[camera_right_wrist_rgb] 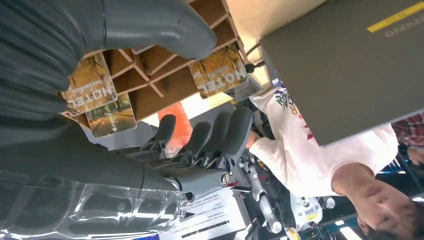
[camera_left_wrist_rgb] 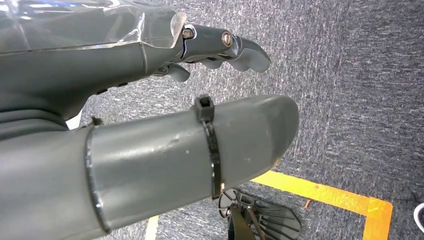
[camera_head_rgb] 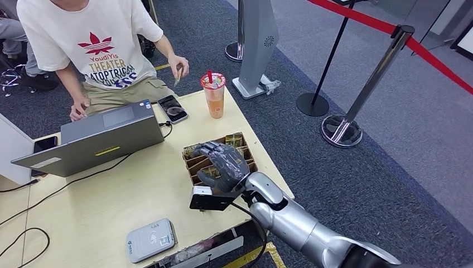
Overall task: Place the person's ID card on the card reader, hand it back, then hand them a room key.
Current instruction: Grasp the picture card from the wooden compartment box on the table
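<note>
Right hand [camera_head_rgb: 223, 164] hovers over the wooden card box [camera_head_rgb: 192, 162] at the tabletop [camera_head_rgb: 111, 201] right edge. Laptop [camera_head_rgb: 106, 139], phone [camera_head_rgb: 172, 108] and drink cup [camera_head_rgb: 214, 95] obstruct the far side. Open tabletop lies between box and card reader [camera_head_rgb: 149, 240].

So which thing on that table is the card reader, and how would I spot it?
Start at the light wooden table and find the grey laptop in front of the seated person. Come toward the robot's near edge: the card reader lies flat there, away from the wooden box of key cards. It is a small pale grey rounded pad with a wave symbol on top.
</note>
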Available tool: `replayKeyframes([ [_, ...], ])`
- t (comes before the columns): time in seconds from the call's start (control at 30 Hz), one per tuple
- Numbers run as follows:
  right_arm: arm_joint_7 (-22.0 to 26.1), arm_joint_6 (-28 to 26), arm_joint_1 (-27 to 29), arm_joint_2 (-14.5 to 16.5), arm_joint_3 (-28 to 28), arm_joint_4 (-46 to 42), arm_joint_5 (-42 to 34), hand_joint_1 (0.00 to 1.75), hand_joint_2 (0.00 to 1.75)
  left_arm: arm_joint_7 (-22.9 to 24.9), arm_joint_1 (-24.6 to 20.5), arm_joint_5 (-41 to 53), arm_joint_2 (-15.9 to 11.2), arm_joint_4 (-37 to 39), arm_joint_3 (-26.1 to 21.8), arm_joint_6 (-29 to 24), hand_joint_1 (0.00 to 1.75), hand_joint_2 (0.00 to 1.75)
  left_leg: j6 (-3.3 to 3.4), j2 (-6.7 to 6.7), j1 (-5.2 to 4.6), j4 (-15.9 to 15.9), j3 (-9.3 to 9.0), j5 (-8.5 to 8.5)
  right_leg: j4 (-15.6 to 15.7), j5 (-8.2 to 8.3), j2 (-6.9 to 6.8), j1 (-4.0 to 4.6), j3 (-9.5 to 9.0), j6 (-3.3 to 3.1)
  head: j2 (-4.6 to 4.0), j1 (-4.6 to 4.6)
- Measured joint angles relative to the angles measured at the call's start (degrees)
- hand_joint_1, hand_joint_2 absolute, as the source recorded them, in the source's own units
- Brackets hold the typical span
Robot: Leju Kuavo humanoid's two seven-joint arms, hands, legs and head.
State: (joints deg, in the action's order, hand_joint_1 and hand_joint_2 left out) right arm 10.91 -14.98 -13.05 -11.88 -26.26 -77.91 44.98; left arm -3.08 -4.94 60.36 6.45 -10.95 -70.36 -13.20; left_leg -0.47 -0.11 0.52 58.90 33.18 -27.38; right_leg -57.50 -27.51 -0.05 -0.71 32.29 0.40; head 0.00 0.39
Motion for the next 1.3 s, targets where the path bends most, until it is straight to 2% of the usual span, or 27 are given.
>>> replayKeyframes([
  [0.1, -0.40, 0.01, 0.59, -0.21, -0.16, -0.02, 0.91, 0.81, 1.75, 0.00, 0.00, -0.03, -0.01, 0.00, -0.06, 0.00, 0.00, 0.00, 0.00, 0.00, 0.00, 0.00, 0.00, 0.00, 0.00, 0.00, 0.00, 0.00, 0.00, 0.00, 0.00, 0.00],
  [0.4, -2.22, -0.04, 1.90, -0.70, -0.45, -1.21, 3.45, 0.80, 1.75, -0.13, 0.02, 0.04, -0.03, 0.00, -0.10, 0.20, 0.00, 0.00, 0.00, 0.01, 0.00, 0.00, 0.00, 0.00, 0.00, 0.00, 0.00, 0.00, 0.00, 0.00, 0.00, 0.01],
  [0.6, -3.29, -0.08, 3.09, -1.13, -0.45, -2.65, 5.18, 0.74, 1.75, -0.15, 0.07, 0.33, -0.06, 0.00, -0.10, 0.52, 0.00, 0.00, 0.00, 0.01, 0.00, 0.00, 0.00, 0.00, 0.00, 0.00, 0.00, 0.00, 0.00, 0.00, 0.00, 0.00],
  [0.7, -3.68, -0.12, 3.55, -1.49, -0.45, -3.31, 6.11, 0.79, 1.75, -0.22, 0.08, 0.39, -0.07, 0.00, -0.10, 0.60, 0.00, 0.00, 0.00, 0.01, 0.00, 0.00, 0.00, 0.00, 0.00, 0.00, 0.00, 0.00, 0.00, 0.00, 0.00, 0.00],
  [0.83, -4.10, -0.70, 4.07, -2.14, -0.36, -3.84, 7.58, 0.71, 1.75, -0.49, 0.11, 0.52, -0.07, 0.00, -0.10, 0.76, 0.00, 0.00, 0.00, 0.01, 0.00, 0.00, 0.00, 0.00, 0.00, 0.00, 0.00, 0.00, 0.00, 0.00, 0.00, 0.00],
  [1.1, -5.28, -1.20, 4.72, -2.93, -0.02, -3.98, 11.48, 0.76, 1.75, -0.58, 0.12, 0.95, -0.07, 0.00, -0.10, 1.16, 0.00, 0.00, 0.00, 0.01, 0.00, 0.00, 0.00, 0.00, 0.00, 0.00, 0.00, 0.00, 0.00, 0.00, 0.00, 0.01],
  [1.3, -5.98, -0.60, 4.46, -2.98, -0.04, -3.92, 12.91, 0.64, 1.75, -0.59, 0.12, 0.99, -0.09, 0.00, -0.10, 1.19, 0.00, 0.00, 0.00, 0.01, 0.00, 0.00, 0.00, 0.00, 0.00, 0.00, 0.00, 0.00, 0.00, 0.00, 0.00, 0.00],
])
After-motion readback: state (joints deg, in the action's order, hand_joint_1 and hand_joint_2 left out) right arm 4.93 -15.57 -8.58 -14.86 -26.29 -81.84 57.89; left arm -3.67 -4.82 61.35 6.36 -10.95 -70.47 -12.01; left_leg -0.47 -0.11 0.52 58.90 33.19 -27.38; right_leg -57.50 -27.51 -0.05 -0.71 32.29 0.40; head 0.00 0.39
